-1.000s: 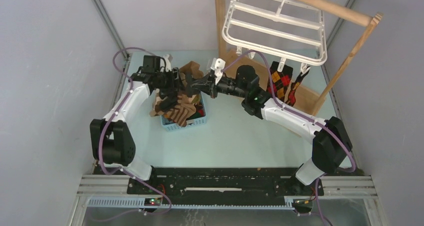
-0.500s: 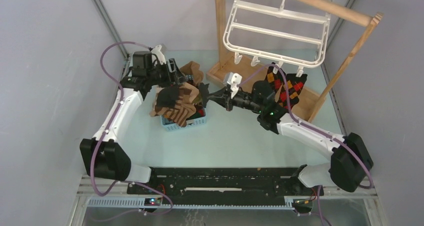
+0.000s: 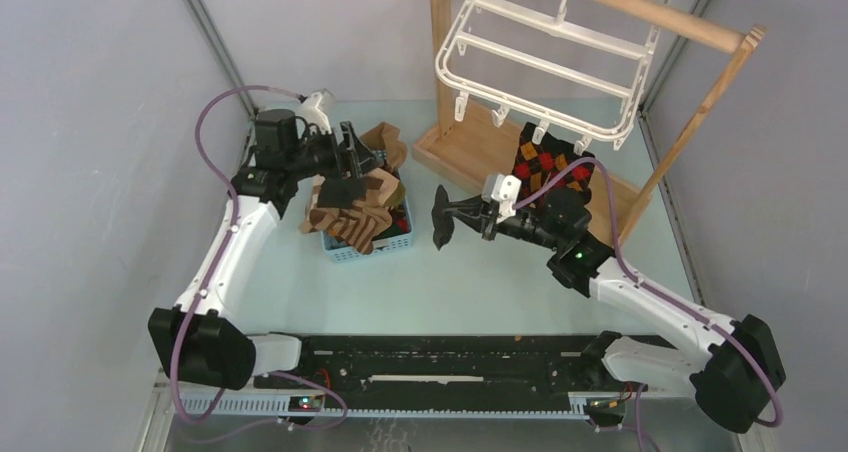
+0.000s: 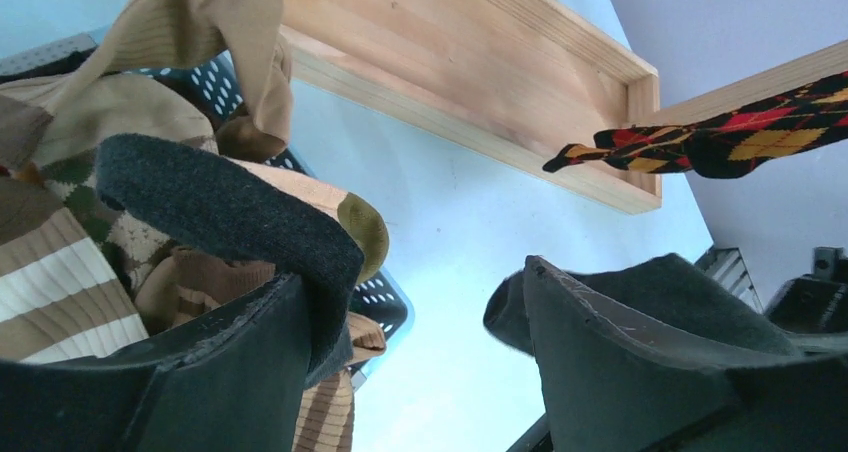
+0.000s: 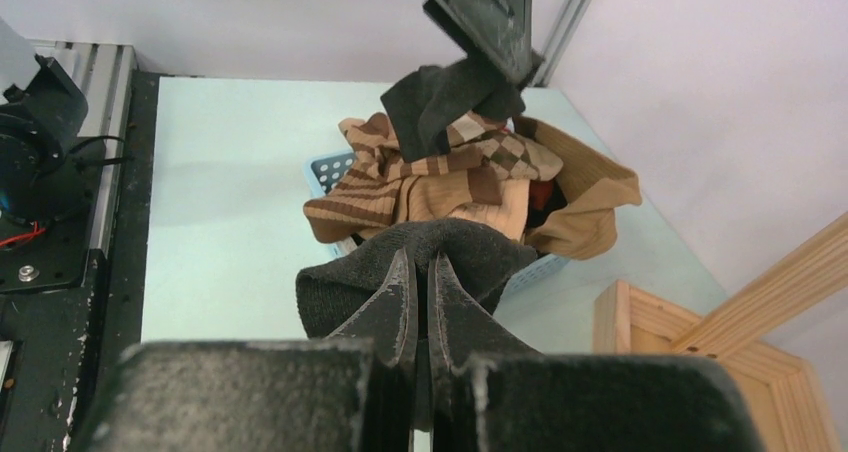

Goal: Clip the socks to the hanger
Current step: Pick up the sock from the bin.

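Right gripper [image 5: 421, 262]: nearest item, near mid-table [image 3: 480, 282], pointing to 9 o'clock in the top view; jaws pressed together on the folded middle of a black sock [image 3: 440, 222], which bulges out on both sides of the fingertips and is held clear of the table surface. Blue basket [image 3: 350, 254]: at 9 o'clock from that sock and apart from it, heaped with brown striped socks [image 3: 360, 217] that spill over its rim. Left gripper [image 4: 415, 277]: above the basket's 12 o'clock edge; jaws stand wide apart, nothing clamped between them. Second black sock [image 4: 230, 207]: draped over the tip of one left finger and running down its inner face, hanging just above the brown heap. Wooden stand base [image 3: 470, 157]: flat tan frame on the table at 1 o'clock from the right gripper's sock. Argyle socks [image 3: 545, 167]: black with red, orange and yellow diamonds, at 2 o'clock from the same sock, hanging below the hanger's near edge over the stand base; their lower parts are hidden behind the right arm. Hanger [image 3: 545, 64]: white frame with cross bars, farthest back at 12 to 1 o'clock, tilted, hung from the round wooden rail [image 3: 650, 12]. Clips [image 3: 500, 115]: white, in a row along the hanger's near edge; those toward 9 o'clock carry nothing.
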